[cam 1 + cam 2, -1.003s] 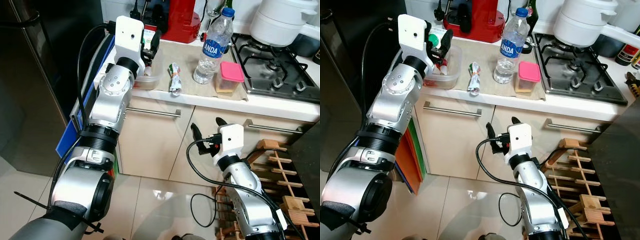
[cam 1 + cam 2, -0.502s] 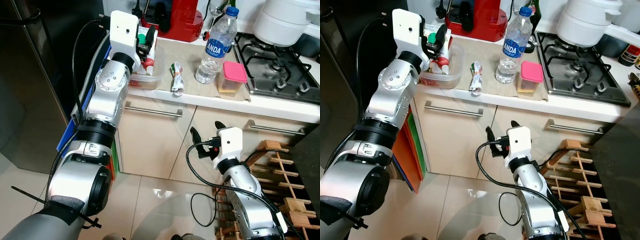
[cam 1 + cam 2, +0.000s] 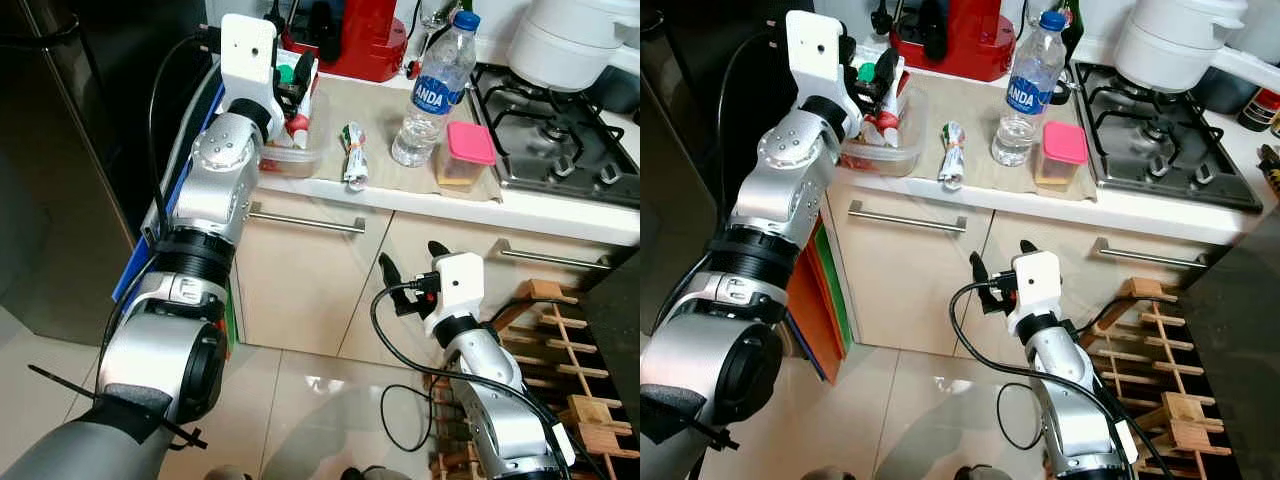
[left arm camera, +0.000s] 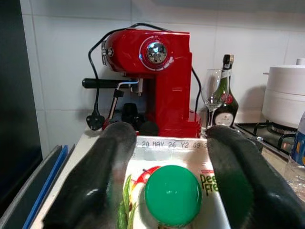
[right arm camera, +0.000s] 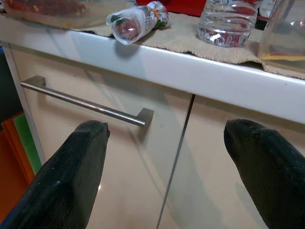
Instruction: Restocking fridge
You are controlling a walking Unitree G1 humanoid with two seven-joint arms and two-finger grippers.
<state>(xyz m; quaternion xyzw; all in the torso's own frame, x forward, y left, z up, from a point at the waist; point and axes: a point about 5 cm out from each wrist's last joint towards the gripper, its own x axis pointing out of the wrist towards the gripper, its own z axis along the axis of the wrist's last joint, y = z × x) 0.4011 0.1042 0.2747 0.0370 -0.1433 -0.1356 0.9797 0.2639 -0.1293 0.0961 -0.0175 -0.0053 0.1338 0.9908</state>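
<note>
My left gripper [image 3: 293, 78] is raised at the left end of the counter, shut on a white carton with a green cap [image 4: 172, 194]. The carton [image 3: 304, 88] hangs just above a clear plastic container [image 3: 291, 157] of red food. Its fingers [image 4: 102, 162] flank the carton on both sides. A water bottle [image 3: 430, 90], a pink-lidded box [image 3: 462, 155] and a wrapped packet [image 3: 352, 155] stand on a beige cloth on the counter. My right gripper [image 3: 410, 254] hangs open in front of the cabinet doors, below the counter edge, holding nothing.
The dark fridge [image 3: 60, 150] stands at the left, with blue boards leaning beside it. A red coffee machine [image 4: 157, 81] sits at the back of the counter. A gas hob [image 3: 560, 130] with a white pot [image 3: 570, 40] is to the right. A wooden rack [image 3: 560, 380] stands on the floor at right.
My left gripper has lifted the carton slightly up and back toward the coffee machine. The right arm has stayed almost still below the counter.
</note>
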